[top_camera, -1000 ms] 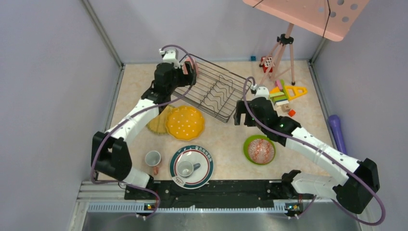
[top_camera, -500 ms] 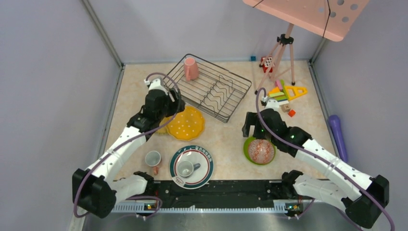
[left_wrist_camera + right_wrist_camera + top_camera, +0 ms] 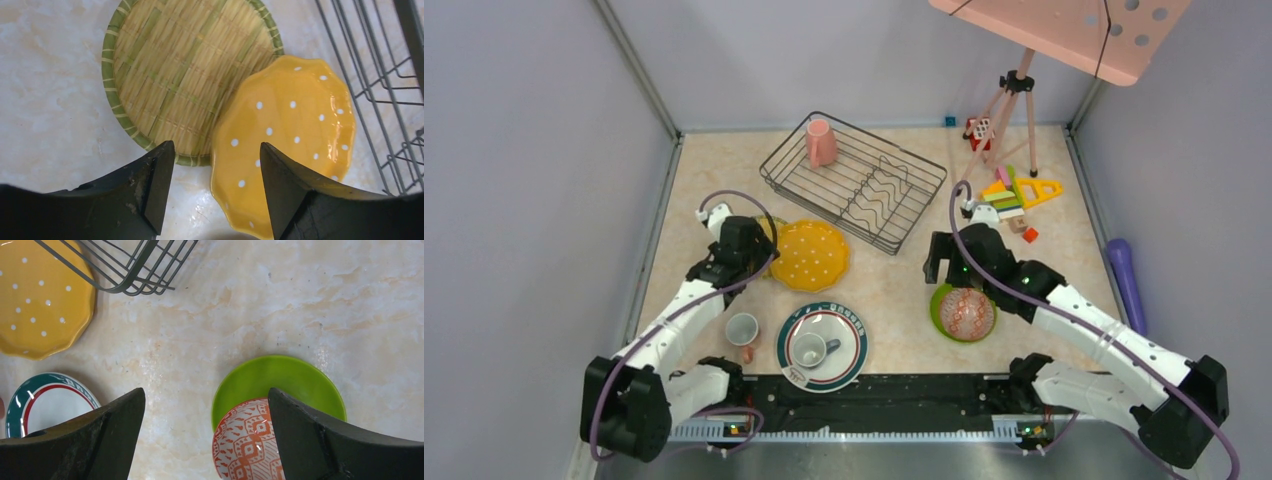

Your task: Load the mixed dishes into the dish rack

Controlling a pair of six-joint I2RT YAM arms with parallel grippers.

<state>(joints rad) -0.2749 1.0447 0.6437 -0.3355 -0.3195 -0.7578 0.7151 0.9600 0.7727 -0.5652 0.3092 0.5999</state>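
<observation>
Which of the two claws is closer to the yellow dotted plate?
Left. The left gripper hovers at the edge of the yellow dotted plate; the right gripper sits farther off, by the lime green plate.

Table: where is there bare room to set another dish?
Bare tabletop lies between the yellow dotted plate, the dish rack and the lime green plate, and at the far left corner beside the rack. Crowded: the near edge around the green-rimmed plate, and the toy blocks far right.

White links and black joints make up the left arm (image 3: pixel 679 302) and right arm (image 3: pixel 1086 322); a looping purple cable (image 3: pixel 734 193) trails each; fingers (image 3: pixel 145 196) matte black, scuffed
</observation>
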